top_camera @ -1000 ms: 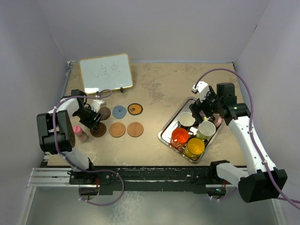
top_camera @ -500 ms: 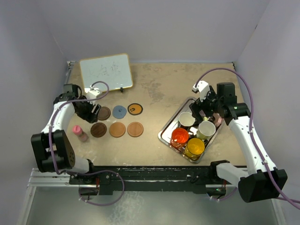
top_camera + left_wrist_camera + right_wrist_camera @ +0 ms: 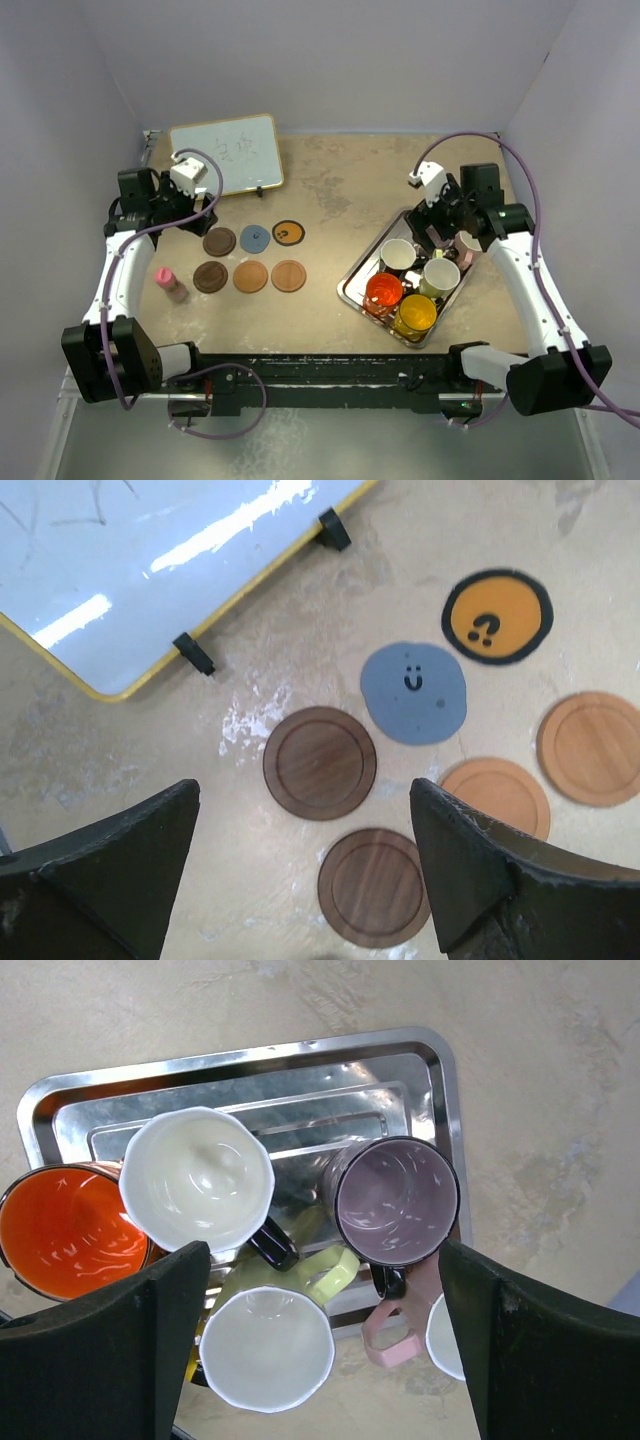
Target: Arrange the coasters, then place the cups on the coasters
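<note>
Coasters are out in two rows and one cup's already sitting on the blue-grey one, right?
No. The coasters are out in two rows, but the blue-grey one is bare, as the left wrist view shows. No cup is on any coaster; the cups are over at the metal tray.

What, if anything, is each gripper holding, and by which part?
Nothing is held. The left gripper is open above the coasters, the right gripper open above the cups in the tray.
</note>
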Controlling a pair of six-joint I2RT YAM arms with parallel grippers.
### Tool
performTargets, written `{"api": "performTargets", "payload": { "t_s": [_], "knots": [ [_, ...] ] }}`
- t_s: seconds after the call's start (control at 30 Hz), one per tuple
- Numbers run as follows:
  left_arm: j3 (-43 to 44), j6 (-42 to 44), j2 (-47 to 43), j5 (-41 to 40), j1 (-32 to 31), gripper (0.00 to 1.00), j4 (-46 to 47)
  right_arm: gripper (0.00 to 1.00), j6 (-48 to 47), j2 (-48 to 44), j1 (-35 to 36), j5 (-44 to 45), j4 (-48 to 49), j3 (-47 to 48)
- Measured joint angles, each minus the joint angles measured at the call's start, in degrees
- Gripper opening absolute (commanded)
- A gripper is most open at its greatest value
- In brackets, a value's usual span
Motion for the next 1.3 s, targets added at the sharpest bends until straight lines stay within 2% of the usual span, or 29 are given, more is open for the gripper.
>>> {"api": "performTargets", "payload": {
  "t_s": [0.13, 0.3, 0.53, 0.73, 0.97, 1.3],
  "knots": [
    [0.0, -4.9, 0.0, 0.2, 0.0, 0.84, 4.2, 0.94, 0.3, 0.3, 0.8, 0.8, 0.0, -0.5],
    [-0.5, -10.7, 0.6, 1.1, 0.0, 0.82, 9.1, 0.84, 2.2, 1.5, 2.1, 1.3, 1.8, -1.4],
    [-2.3, -12.7, 1.4, 2.8, -0.5, 0.81, 12.1, 0.66, 4.5, 8.4, 3.9, 5.8, 4.5, -1.7],
    [-3.5, -12.5, 0.8, 2.3, -3.7, 0.8, 13.3, 0.52, 5.4, 12.0, 3.9, 7.0, 4.9, -2.6],
    [-4.3, -12.1, 0.4, 1.3, -5.5, 0.8, 13.5, 0.47, 6.1, 15.3, 3.9, 5.1, 4.0, -2.6],
    [-4.3, -11.9, 0.3, 0.3, -6.3, 0.8, 13.6, 0.43, 6.4, 15.5, 3.9, 3.7, 3.1, -2.6]
  ]
}}
